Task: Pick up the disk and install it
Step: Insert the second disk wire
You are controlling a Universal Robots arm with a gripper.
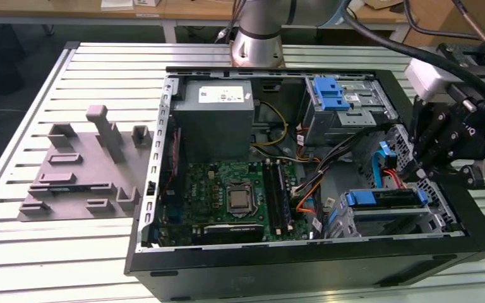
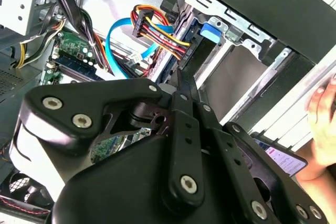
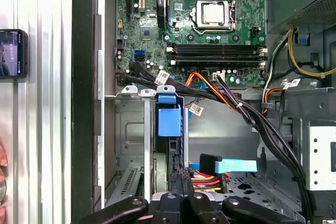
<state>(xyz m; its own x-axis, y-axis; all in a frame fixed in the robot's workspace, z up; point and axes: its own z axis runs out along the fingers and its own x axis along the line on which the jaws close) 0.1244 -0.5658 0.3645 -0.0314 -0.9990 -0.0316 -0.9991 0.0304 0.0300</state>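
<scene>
The disk (image 1: 383, 198) sits edge-up in the lower drive cage of the open computer case (image 1: 310, 268), lower right of the exterior view. My gripper (image 1: 417, 165) hangs just above it, right of centre. Second wrist view: my fingers (image 2: 185, 85) are pressed together, tips at the disk's blue carrier (image 2: 211, 30). First wrist view: the disk (image 3: 169, 121) is slotted mid-frame, fingers together directly below.

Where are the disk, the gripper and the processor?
disk (image 3: 169, 121): first wrist view, on its blue carrier.
gripper (image 3: 181, 182): first wrist view, at its tip.
processor (image 1: 239, 197): exterior view, on its metal lid.
</scene>
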